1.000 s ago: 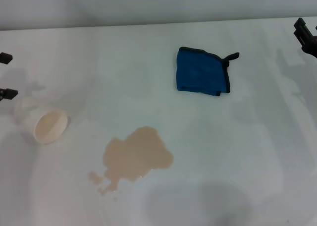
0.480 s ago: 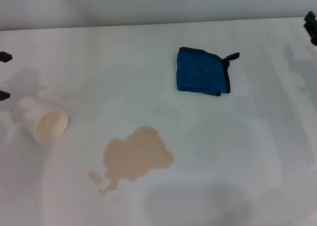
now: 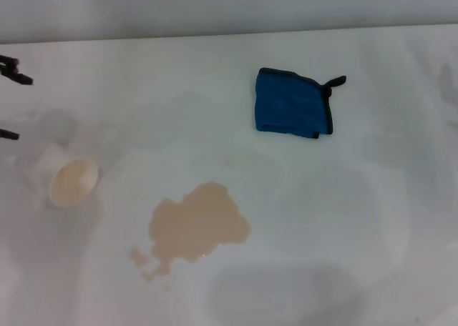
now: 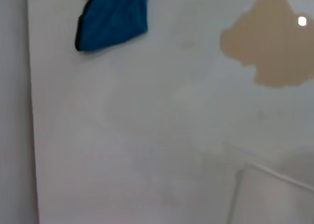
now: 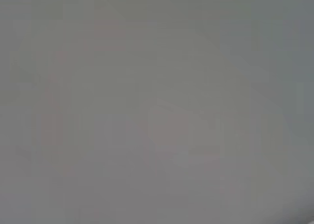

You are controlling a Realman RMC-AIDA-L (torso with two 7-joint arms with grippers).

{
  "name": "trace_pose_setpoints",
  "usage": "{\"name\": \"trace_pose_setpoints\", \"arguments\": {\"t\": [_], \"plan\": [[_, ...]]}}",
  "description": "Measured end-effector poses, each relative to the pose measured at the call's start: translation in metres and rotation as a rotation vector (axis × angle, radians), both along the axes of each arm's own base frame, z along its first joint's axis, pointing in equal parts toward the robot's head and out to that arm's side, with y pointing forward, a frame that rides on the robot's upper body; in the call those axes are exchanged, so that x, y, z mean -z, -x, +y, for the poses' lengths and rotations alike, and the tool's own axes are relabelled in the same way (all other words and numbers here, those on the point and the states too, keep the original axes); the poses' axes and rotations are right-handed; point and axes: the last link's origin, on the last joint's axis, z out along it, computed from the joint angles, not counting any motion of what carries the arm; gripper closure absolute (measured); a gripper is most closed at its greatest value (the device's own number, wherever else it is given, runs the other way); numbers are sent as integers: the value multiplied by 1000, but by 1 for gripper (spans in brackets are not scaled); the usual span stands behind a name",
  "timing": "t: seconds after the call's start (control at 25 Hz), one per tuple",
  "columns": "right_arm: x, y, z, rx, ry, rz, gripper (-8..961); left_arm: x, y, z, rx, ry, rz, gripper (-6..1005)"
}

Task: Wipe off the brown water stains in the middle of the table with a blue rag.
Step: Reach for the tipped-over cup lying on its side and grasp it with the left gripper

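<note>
The blue rag (image 3: 293, 103) lies folded on the white table (image 3: 358, 197), at the far right of centre, its black loop pointing right. It also shows in the left wrist view (image 4: 113, 20). The brown water stains (image 3: 197, 226) form a tan blotch in the near middle, with small splashes at the left end, and also show in the left wrist view (image 4: 267, 47). My left gripper (image 3: 11, 101) is at the far left edge, fingertips apart and holding nothing, well away from the rag. My right gripper is out of view.
A cream-white paper cup (image 3: 66, 177) lies on its side at the left, mouth toward me, just below the left gripper. The table's far edge (image 3: 229, 34) runs along the top of the head view.
The right gripper has withdrawn past the right edge of the head view. The left gripper's upper fingertip has shifted slightly up. Rag, stain and cup stay put.
</note>
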Motion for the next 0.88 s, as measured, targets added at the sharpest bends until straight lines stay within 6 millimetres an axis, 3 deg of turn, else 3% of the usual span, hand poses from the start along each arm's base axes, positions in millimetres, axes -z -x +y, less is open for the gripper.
{"name": "trace_pose_setpoints", "arguments": {"t": [0.44,0.68,0.88], "plan": [[-2,-4,0,31,-18,26,289,34,1,-4,110,109,103,138],[-3,-6,-1,41,-24,32,289,54,11,-10,109,180,163,138],[-5,-11,-5,60,-37,42,290,58,14,-10,103,182,173,137]]}}
